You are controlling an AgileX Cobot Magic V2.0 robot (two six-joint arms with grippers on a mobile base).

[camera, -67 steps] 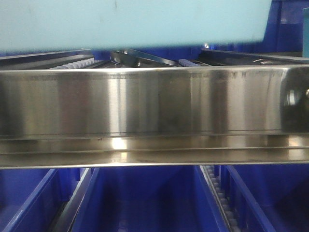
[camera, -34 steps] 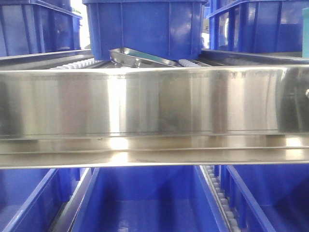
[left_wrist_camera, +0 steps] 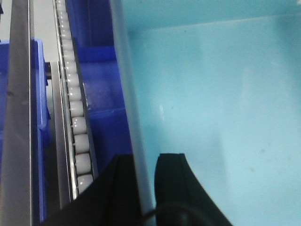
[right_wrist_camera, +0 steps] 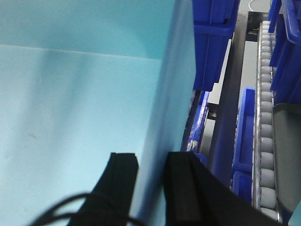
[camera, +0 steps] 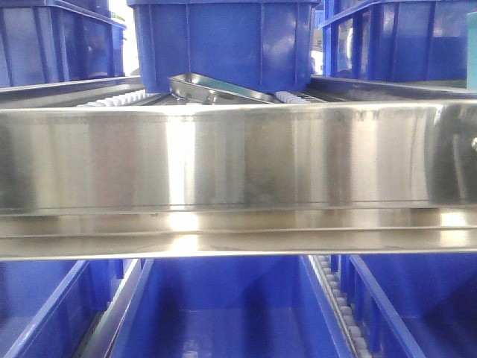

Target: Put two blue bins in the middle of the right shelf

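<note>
A pale sky-blue bin fills both wrist views; its smooth inside shows in the left wrist view [left_wrist_camera: 216, 94] and the right wrist view [right_wrist_camera: 70, 94]. My left gripper [left_wrist_camera: 146, 158] is shut on the bin's left wall, one black finger inside and one outside. My right gripper [right_wrist_camera: 151, 156] is shut on the bin's right wall in the same way. The front view shows the broad brushed-steel front rail of the shelf tier [camera: 238, 156] with its stepped lip. The held bin is out of the front view. A cyan sliver [camera: 472, 45] at the right edge cannot be identified.
Royal-blue crates [camera: 223, 45] stand on the tier behind the rail, and more [camera: 223, 313] sit on the tier below. White roller tracks run beside the bin on the left [left_wrist_camera: 75, 117] and on the right [right_wrist_camera: 265, 117]. A metal tray [camera: 216, 88] lies tilted in front of the middle crate.
One second ago the pale blue bin covered the top of the front view. It has left that view, uncovering the royal-blue crates behind. Nothing has moved over the last half second.
</note>
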